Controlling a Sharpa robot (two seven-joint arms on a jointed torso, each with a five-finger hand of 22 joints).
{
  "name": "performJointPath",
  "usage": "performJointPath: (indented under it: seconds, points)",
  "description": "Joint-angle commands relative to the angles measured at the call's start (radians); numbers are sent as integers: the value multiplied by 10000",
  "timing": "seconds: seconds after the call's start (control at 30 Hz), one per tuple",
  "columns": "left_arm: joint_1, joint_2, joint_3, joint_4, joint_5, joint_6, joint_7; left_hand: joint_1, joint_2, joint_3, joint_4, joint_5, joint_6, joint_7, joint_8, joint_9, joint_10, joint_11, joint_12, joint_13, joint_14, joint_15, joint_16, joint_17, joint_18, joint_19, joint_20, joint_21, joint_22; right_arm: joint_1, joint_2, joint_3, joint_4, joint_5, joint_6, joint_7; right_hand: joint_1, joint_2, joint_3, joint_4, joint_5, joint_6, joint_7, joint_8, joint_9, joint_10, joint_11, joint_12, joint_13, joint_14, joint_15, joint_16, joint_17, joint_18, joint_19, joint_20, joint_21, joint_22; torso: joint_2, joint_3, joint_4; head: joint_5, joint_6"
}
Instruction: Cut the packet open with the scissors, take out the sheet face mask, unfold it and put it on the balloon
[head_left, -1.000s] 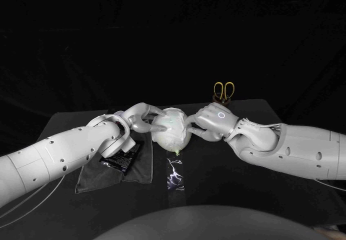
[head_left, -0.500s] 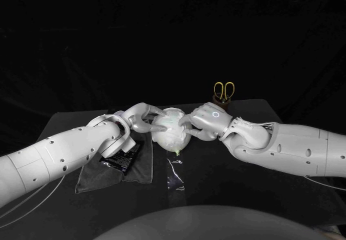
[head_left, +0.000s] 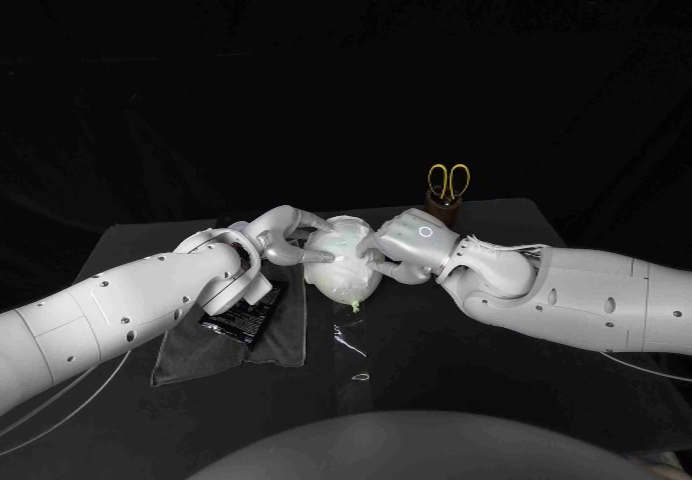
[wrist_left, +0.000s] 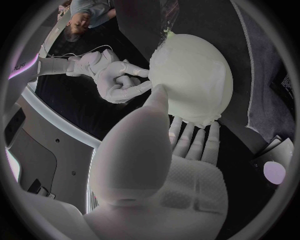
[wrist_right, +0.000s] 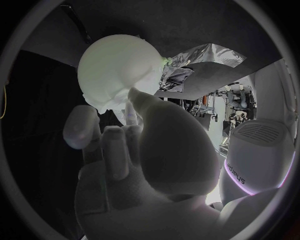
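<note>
In the lower left of the head view, we see a dark grey cloth (head_left: 281, 345) spread on the black table (head_left: 476, 360), with a flat black packet (head_left: 238, 322) lying on it. Just above it, the left hand (head_left: 281, 238) reaches to the centre and holds the pale round balloon (head_left: 346, 270), thumb against its left side and fingers against its upper left edge. A white sheet face mask (wrist_left: 190, 75) is draped over the balloon. A crumpled strip of shiny clear film (wrist_right: 200, 56) lies on the table near the balloon's knotted end. The right hand (head_left: 408, 245) touches the balloon's right side with bunched fingertips; we cannot tell whether they pinch the mask or only press it. Behind that hand, right of centre, yellow-handled scissors (head_left: 449, 182) stand upright in a brown holder (head_left: 444, 206), apart from both hands.
</note>
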Motion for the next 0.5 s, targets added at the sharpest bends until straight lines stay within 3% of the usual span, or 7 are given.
performJointPath:
  seconds: [0.03,0.2,0.4,0.5]
  points:
    - [-11,25,-14,26,29,208,-22,-2,106,61,-16,19,39,311,12,11,-69,-11,-29,-13,19,-32,-44,9,-144,-74,-16,13,-9,-18,36,-3,-32,-236,372,-102,84,24,10,-60,-2,188,-17,55,19,522,60,35,2112,1062,70,70,2635,1,16,10,73,1414,-5,7,-2,2,1]
    - [-11,29,-14,25,29,214,-21,-2,106,61,-16,19,39,311,12,11,-69,-11,-29,-13,19,-32,-44,9,-144,-74,-16,13,-9,-50,118,-3,-146,-350,462,-241,87,120,36,-43,-2,402,-31,108,32,552,79,71,2140,1062,89,70,2635,-13,50,25,149,1434,-1,6,-2,-15,1]
    - [-9,35,-14,19,31,215,-23,-2,106,61,-16,19,39,311,12,11,-69,-11,-29,-13,19,-32,-44,9,-144,-74,-16,13,-9,-102,188,-3,-206,-492,346,-409,71,549,110,31,-4,875,-69,329,128,608,77,134,2190,1062,115,70,2635,-39,128,48,311,1472,-1,9,8,-35,1]
    - [-8,34,-14,16,32,216,-24,-2,106,61,-16,19,39,311,12,11,-69,-11,-29,-13,19,-32,-44,9,-144,-74,-16,13,-9,-120,203,-2,-207,-543,257,-444,20,659,83,71,-3,950,-105,406,178,645,51,175,2224,1062,115,70,2635,-53,171,54,402,1493,-1,10,7,-35,1]
